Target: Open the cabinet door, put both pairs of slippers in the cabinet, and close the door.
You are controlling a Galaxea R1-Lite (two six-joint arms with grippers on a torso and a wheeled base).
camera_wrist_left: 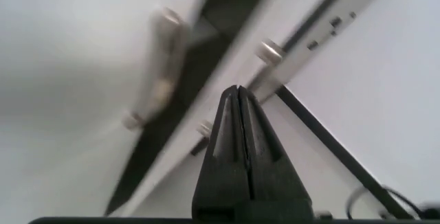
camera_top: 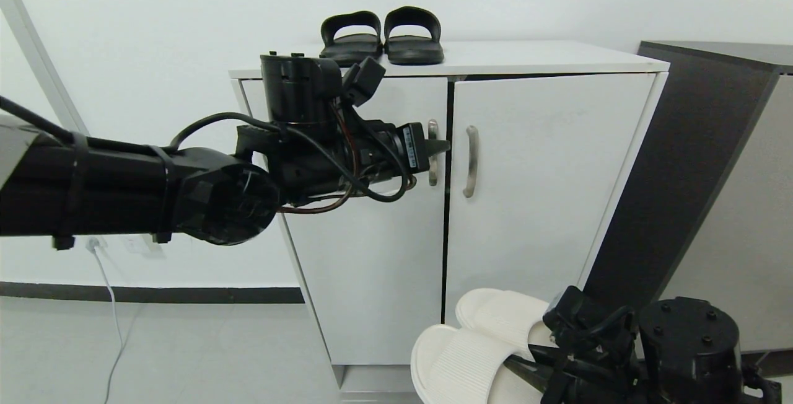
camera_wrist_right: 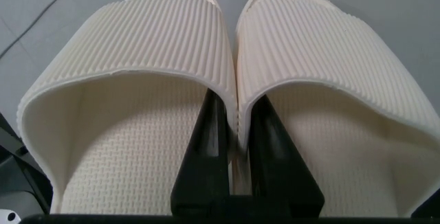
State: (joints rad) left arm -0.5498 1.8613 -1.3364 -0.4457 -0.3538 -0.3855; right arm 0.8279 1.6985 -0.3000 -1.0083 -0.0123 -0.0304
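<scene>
A white two-door cabinet (camera_top: 372, 255) stands against the wall, with a pair of black slippers (camera_top: 382, 35) on its top. My left gripper (camera_top: 445, 145) is shut, and its tip sits at the left door's metal handle (camera_top: 433, 168), close to the dark gap between the doors. In the left wrist view the shut fingers (camera_wrist_left: 227, 135) point at that handle (camera_wrist_left: 302, 49); whether they touch it I cannot tell. Low in front of the right door, my right gripper (camera_wrist_right: 237, 138) is shut on the adjoining inner sides of a pair of white ribbed slippers (camera_wrist_right: 151, 59), held above the floor (camera_top: 471, 348).
The right door has its own handle (camera_top: 471, 161). A dark grey unit (camera_top: 681, 175) stands close against the cabinet's right side. On the left, a cable (camera_top: 114, 311) hangs from a wall socket to the grey floor.
</scene>
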